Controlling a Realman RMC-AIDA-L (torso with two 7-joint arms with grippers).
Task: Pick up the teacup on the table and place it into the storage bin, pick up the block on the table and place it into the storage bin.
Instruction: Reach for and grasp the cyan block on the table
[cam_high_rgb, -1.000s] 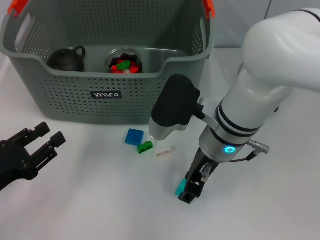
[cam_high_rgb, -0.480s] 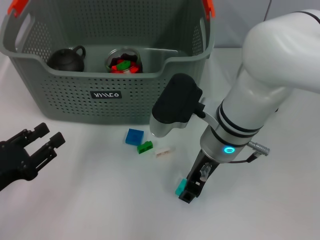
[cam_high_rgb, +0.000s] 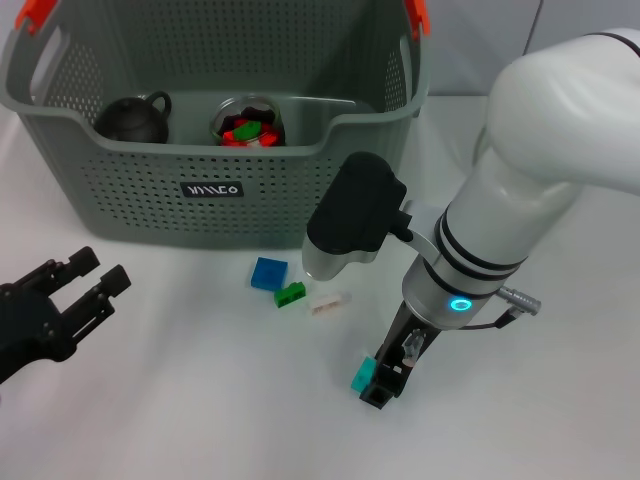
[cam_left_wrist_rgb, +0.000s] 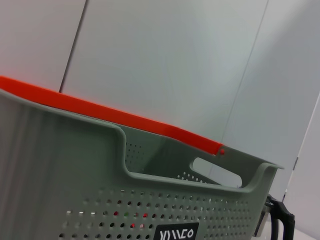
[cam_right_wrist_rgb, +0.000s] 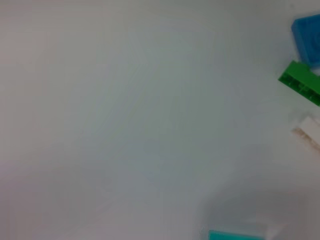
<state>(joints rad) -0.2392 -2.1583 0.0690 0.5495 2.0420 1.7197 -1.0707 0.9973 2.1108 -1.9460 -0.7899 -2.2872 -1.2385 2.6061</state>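
The grey storage bin (cam_high_rgb: 215, 190) stands at the back of the table and fills the left wrist view (cam_left_wrist_rgb: 75, 200). A dark teacup (cam_high_rgb: 135, 118) sits inside it at the left. My right gripper (cam_high_rgb: 380, 385) is down at the table with a teal block (cam_high_rgb: 361, 377) right at its tip; the block also shows in the right wrist view (cam_right_wrist_rgb: 235, 235). A blue block (cam_high_rgb: 268, 273), a green block (cam_high_rgb: 291, 294) and a white block (cam_high_rgb: 328, 301) lie on the table in front of the bin. My left gripper (cam_high_rgb: 75, 290) is open and empty at the lower left.
A glass bowl (cam_high_rgb: 248, 122) with red and green pieces sits in the bin beside the teacup. The right wrist view shows the blue block (cam_right_wrist_rgb: 307, 30), green block (cam_right_wrist_rgb: 300, 82) and white block (cam_right_wrist_rgb: 310, 131) off to one side on the white table (cam_high_rgb: 200, 400).
My right arm has hardly moved, and the teal block has stayed at the gripper's tip. The left arm has not moved.
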